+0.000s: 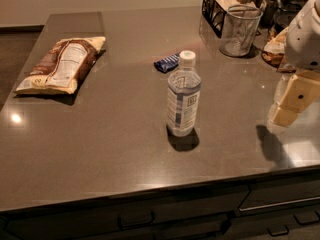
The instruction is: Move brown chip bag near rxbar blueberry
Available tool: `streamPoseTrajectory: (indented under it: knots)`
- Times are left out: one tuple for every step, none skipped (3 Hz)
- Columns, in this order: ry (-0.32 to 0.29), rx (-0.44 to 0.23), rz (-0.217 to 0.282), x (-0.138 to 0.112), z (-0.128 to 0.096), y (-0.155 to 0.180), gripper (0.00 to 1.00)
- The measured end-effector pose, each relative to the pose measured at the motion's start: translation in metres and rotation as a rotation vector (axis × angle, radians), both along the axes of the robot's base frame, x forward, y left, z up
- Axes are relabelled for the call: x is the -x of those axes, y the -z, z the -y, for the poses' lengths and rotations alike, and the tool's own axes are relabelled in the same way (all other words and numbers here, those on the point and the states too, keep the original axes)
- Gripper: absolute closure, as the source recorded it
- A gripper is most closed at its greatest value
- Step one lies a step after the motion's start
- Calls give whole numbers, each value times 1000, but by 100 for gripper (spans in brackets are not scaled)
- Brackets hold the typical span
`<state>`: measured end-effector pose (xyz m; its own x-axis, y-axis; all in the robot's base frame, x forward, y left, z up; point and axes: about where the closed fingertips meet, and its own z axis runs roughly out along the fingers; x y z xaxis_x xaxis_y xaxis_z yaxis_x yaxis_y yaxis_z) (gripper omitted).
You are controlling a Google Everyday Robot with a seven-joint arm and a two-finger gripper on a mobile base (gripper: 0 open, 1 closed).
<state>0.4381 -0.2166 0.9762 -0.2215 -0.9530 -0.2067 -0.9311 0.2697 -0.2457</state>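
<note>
We locate the pincer (288, 108) over the right edge of the counter (115, 149); we cannot tell whether it is spread or pressed together. The brown chip bag (62, 64) lies well apart at far left, its long axis running near-left to far-right, left of the rxbar blueberry (166, 62).

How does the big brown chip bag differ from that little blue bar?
The brown chip bag is far larger than the rxbar blueberry. The bag is brown and cream with a white label; the bar is dark blue. The bag lies left on the counter, the bar near its middle. Both lie flat, untouched; the pincer hovers at the far right.
</note>
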Motion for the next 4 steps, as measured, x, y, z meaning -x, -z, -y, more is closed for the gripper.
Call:
streamPoseTrajectory:
  knots:
    - [0,0,0,0,0,0,0]
    - [-16,-7,25,-19,-13,-11,0]
    - [-39,-38,44,-49,-33,-24,0]
    - [-82,-52,66,-79,-64,-36,0]
